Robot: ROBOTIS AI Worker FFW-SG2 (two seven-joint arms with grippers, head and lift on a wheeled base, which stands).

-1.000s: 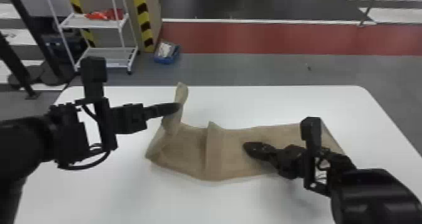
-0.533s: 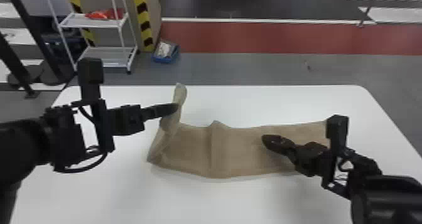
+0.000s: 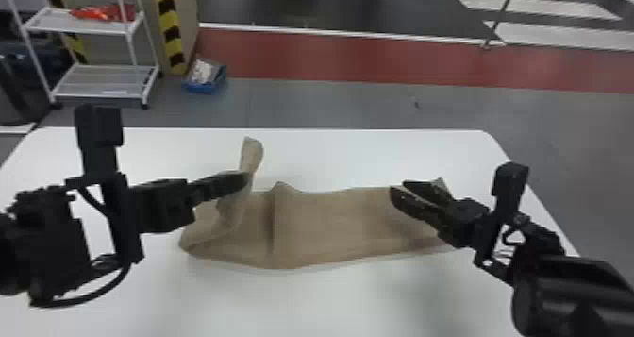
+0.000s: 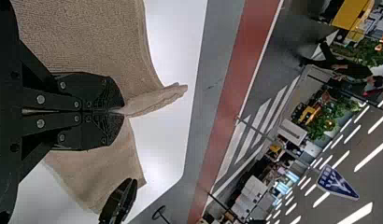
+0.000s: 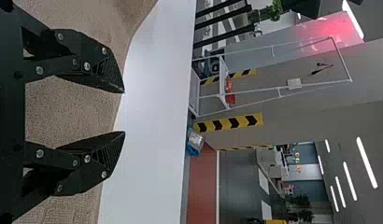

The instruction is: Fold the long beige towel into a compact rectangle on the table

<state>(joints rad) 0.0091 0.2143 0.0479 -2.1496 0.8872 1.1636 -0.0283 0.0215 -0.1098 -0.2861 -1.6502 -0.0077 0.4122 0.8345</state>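
The long beige cloth towel (image 3: 330,218) lies on the white flat table (image 3: 330,303), its left end lifted. Over the table's left part, the black left gripper (image 3: 246,178) is pinching this end; over its right part, the black right gripper (image 3: 399,188) is partly open and empty.

1 white wheeled rack (image 3: 89,25) beside a black-and-yellow striped pillar (image 3: 169,27).

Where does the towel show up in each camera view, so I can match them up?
Head view: towel mid-picture on the white table, partly lifted.
Left wrist view: towel pinched in the left jaws and behind them.
Right wrist view: towel behind the open right jaws.
Shared landmark: red floor strip.
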